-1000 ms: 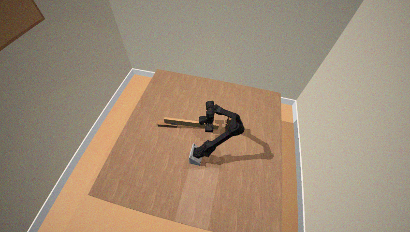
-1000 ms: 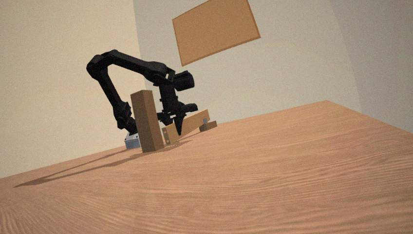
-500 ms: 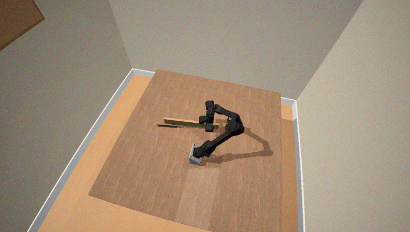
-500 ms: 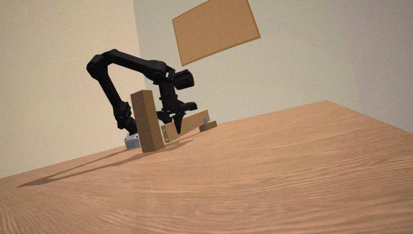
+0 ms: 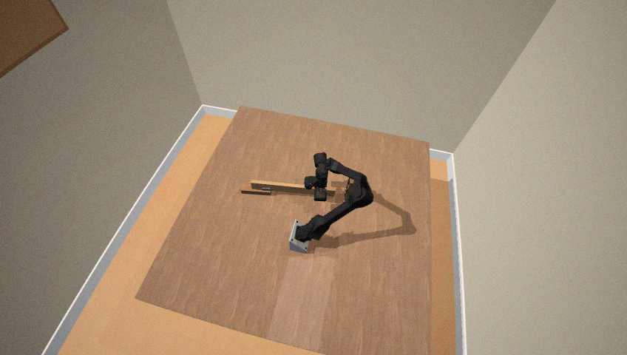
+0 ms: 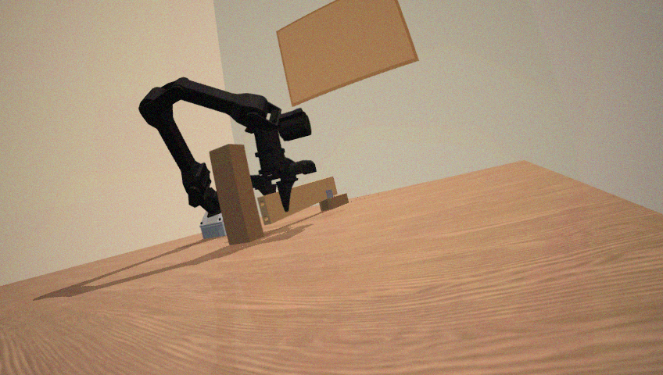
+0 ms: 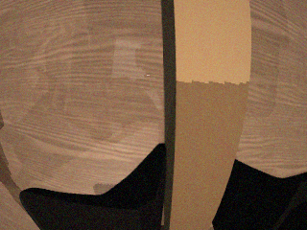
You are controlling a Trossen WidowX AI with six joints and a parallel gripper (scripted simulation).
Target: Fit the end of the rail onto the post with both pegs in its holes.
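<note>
With the black hand [image 6: 284,197] pinched on the long light-wood rail [image 6: 299,197] near its counter-side end, beside the short upright wooden post [image 6: 234,192], that end was best raised level before being slid onto the pegs.

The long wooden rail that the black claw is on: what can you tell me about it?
The rail is a long, flat plank of light wood. Its end face near the upright post shows two small holes and has not met the post. The gripper is shut on it near that end, one finger on each side. Its far end reaches the low footboard block.
</note>
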